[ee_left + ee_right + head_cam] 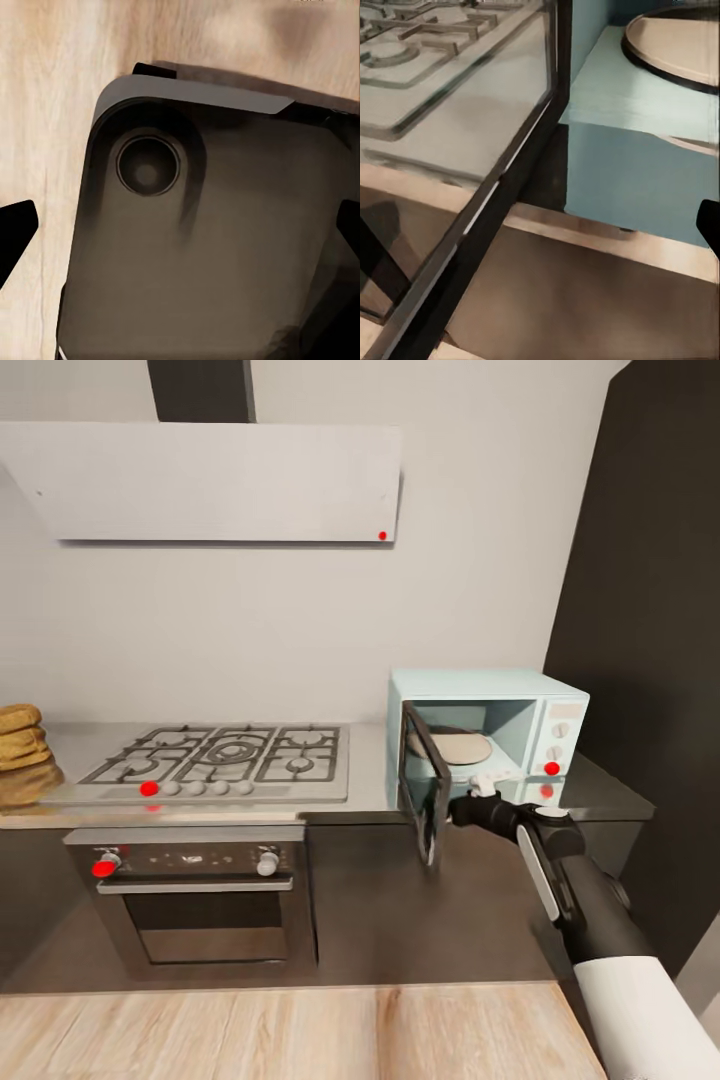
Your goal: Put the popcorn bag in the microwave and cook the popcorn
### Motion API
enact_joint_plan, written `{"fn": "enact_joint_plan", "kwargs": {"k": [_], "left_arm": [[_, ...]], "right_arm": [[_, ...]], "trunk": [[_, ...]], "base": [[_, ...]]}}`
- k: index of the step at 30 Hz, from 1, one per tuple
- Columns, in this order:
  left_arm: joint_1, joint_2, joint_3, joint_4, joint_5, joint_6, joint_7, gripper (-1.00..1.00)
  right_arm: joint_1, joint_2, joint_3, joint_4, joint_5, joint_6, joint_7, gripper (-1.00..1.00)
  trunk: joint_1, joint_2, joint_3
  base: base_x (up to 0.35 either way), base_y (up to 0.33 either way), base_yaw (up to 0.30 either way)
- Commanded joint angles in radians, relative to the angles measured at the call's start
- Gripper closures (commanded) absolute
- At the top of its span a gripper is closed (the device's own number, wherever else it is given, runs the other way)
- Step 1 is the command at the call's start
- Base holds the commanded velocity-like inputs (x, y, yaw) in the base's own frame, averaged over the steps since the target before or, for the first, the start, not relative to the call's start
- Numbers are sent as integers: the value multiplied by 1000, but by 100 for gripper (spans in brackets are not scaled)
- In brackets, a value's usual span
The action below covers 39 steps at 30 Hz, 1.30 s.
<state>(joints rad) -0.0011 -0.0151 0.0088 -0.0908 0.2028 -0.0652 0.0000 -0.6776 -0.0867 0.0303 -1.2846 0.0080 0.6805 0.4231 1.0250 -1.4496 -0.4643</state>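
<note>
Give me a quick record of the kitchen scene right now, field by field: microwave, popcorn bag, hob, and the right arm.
microwave: pale blue microwave on the countertop, at the hob's right
microwave door: door swung open, cavity exposed
inside microwave: round turntable plate, nothing on it
popcorn bag: tan ridged popcorn bag at the countertop's far left, beyond the hob
right arm: right gripper reaching at the open door's lower edge; jaws' state unclear
oven: oven below the hob, door closed

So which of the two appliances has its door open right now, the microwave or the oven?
The microwave, the mint-blue box on the countertop: its dark glass door stands swung out. The steel oven under the hob is closed.
</note>
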Motion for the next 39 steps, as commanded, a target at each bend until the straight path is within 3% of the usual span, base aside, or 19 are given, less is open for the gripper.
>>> {"fn": "enact_joint_plan", "kwargs": {"k": [1,9,11,14,16,20,22,24,28,31,33,36,38,39], "left_arm": [[0,0,0,0,6,-2,0,-100],[0,0,-1,1,6,-3,0,-100],[0,0,-1,0,6,-3,0,-100],[0,0,-1,-1,5,-3,0,-100],[0,0,-2,0,4,-4,0,-100],[0,0,-1,0,4,-4,0,-100],[0,0,-1,0,4,-4,0,-100],[0,0,-1,1,4,-4,0,-100],[0,0,-1,3,4,-4,0,-100],[0,0,-1,3,4,-4,0,-100],[0,0,-1,3,4,-4,0,-100],[0,0,-1,4,5,-4,0,-100],[0,0,-1,5,6,-4,0,-100],[0,0,-1,5,6,-4,0,-100]], "right_arm": [[-1,0,28,-2,-33,11,8,-100],[-1,-9,25,4,-26,8,6,-100],[-1,-38,0,9,-26,0,3,-100],[-1,-120,-61,16,-28,-4,1,-100],[-1,-155,-83,18,-27,-2,-3,-100],[-1,-205,-97,20,3,11,-13,-100],[-1,-212,-99,34,21,12,-15,-100],[-1,-213,-99,115,50,12,-26,-100],[-1,-209,-99,272,59,1,-42,-100],[-1,-211,-99,540,64,-20,-47,-100],[0,-210,-95,740,71,-86,-46,-100],[-1,-208,-92,1075,95,-263,-45,-100],[-6,-200,-91,1240,123,-390,-47,-100],[-4,-197,-90,1267,133,-434,-51,-100]], "trunk": [[0,-1,-1],[0,-1,-1],[0,-1,-1],[0,-1,-1],[0,-1,-1],[0,-1,-1],[0,-1,-1],[0,-1,-1],[0,-1,-1],[0,-1,-1],[0,-1,-1],[0,-1,-1],[0,-1,-1],[0,-1,-1]], "base": [[0,240,0],[0,173,0],[0,18,0],[0,5,0],[0,1,0],[0,0,0],[0,0,0],[0,0,0],[0,0,0],[0,0,0],[0,0,0],[0,0,0],[0,0,0],[0,0,0]]}}
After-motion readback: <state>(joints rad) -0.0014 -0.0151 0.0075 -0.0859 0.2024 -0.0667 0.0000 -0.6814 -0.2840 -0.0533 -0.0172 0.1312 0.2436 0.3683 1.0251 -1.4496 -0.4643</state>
